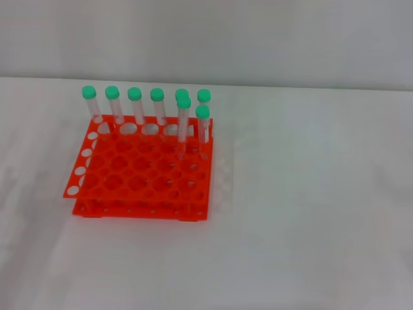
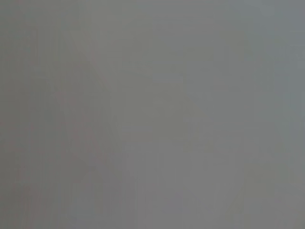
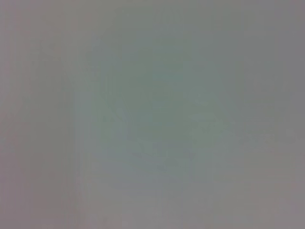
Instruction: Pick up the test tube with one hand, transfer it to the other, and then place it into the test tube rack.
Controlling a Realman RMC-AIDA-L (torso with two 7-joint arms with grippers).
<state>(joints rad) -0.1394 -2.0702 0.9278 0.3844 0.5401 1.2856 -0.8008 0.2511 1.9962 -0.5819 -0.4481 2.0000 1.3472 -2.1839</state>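
The orange-red test tube rack [image 1: 139,177] stands on the white table, left of centre in the head view. Several clear test tubes with green caps stand upright in it: a row along its far edge [image 1: 134,103] and two more just in front at the rack's far right corner [image 1: 202,123]. All look alike, so I cannot tell which one is the task's test tube. Neither gripper nor any part of an arm shows in the head view. Both wrist views show only a plain grey blur.
White table [image 1: 310,213] stretches to the right of and in front of the rack. A grey wall [image 1: 258,39] rises behind the table's far edge.
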